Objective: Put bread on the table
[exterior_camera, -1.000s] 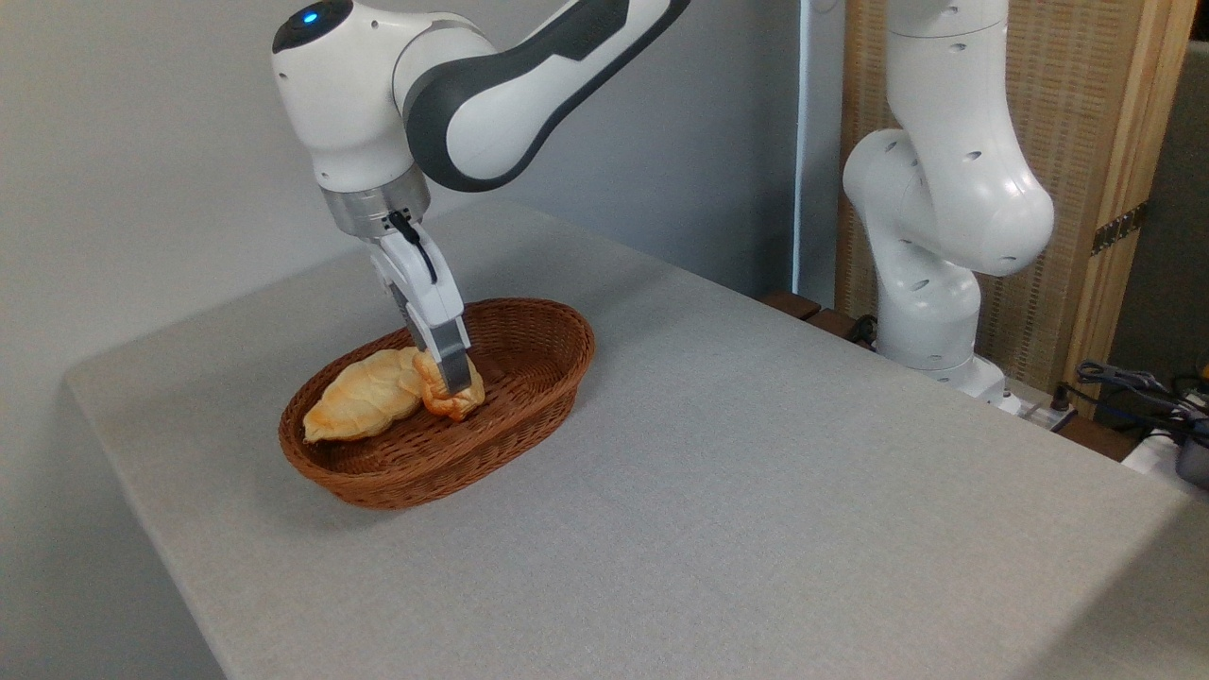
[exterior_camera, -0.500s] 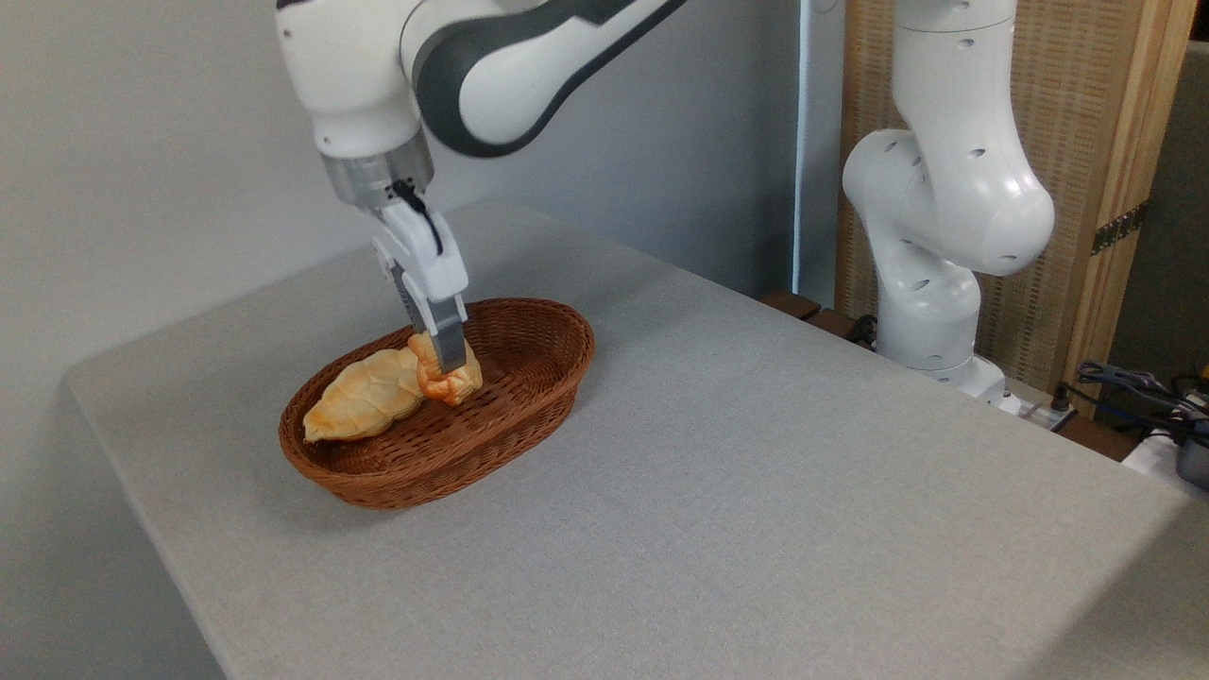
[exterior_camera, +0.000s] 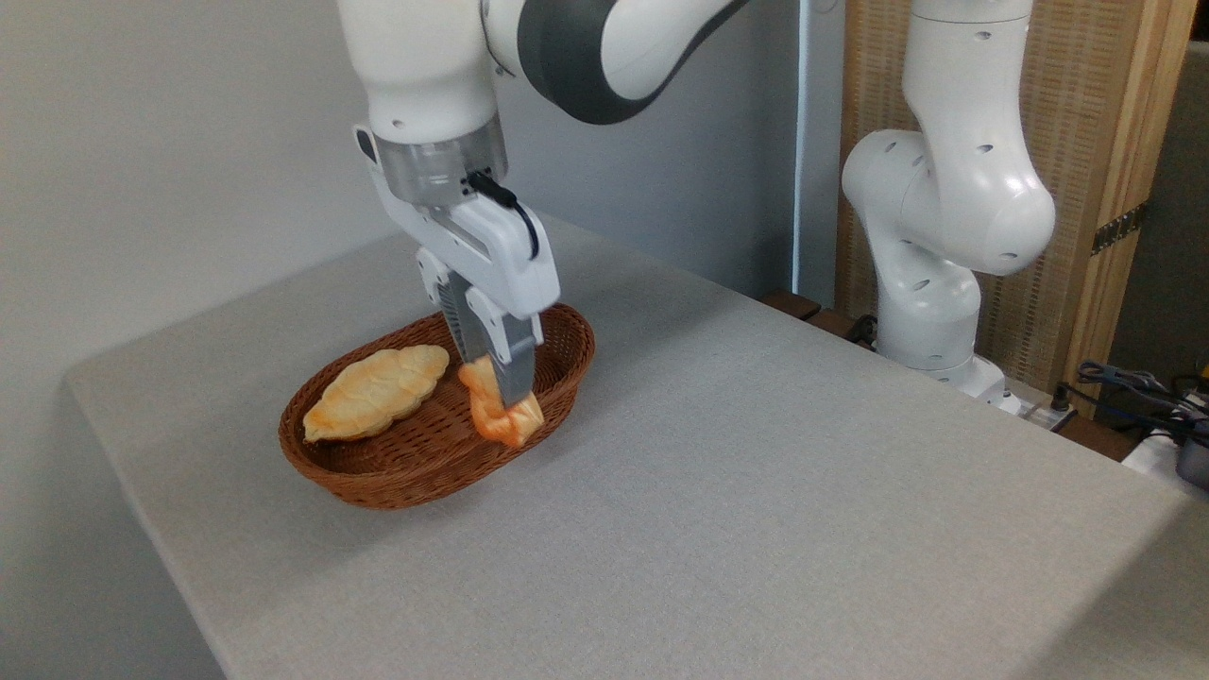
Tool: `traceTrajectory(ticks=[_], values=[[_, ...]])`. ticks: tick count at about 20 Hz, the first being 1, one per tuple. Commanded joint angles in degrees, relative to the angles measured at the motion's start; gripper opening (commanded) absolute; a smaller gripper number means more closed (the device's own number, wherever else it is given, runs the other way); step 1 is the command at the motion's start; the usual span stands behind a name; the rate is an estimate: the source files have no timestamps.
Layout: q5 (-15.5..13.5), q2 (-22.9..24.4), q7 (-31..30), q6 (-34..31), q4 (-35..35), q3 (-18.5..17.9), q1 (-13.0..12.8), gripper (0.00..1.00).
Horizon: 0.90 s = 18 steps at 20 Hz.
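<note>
The robot's gripper [exterior_camera: 505, 401] clamps the bread [exterior_camera: 499, 416], holding it aloft over the wicker basket [exterior_camera: 397, 472] on the grey table [exterior_camera: 756, 491]; a longer loaf [exterior_camera: 378, 404] lies inside

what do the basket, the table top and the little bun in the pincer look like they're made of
Basket: brown woven wicker, going by the ribbed weave along its wall.
Table: light grey top with a matte, fabric-like texture; what lies underneath is not visible.
Bread, held by the pincer: golden-orange crust with a slight sheen; real or imitation cannot be told.
</note>
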State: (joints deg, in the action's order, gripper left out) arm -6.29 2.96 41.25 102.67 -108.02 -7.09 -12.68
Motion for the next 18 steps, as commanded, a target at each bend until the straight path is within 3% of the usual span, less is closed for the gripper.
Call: traceTrajectory(ticks=[1,2,5,6,7,18], values=[[3.0,-1.4,0.8,-0.7,-0.5,-2.2,-0.3,0.52],[3.1,-1.9,1.4,-0.6,-0.6,-2.5,-0.3,0.52],[3.2,-3.6,3.4,-0.3,-0.6,-4.8,-0.1,0.75],[3.2,-3.9,3.7,-0.3,-0.6,-5.0,0.0,0.95],[3.2,-4.4,3.7,-0.2,-0.6,-5.2,0.0,1.0],[3.6,-6.7,3.6,0.3,-0.4,-5.5,0.1,1.0]])
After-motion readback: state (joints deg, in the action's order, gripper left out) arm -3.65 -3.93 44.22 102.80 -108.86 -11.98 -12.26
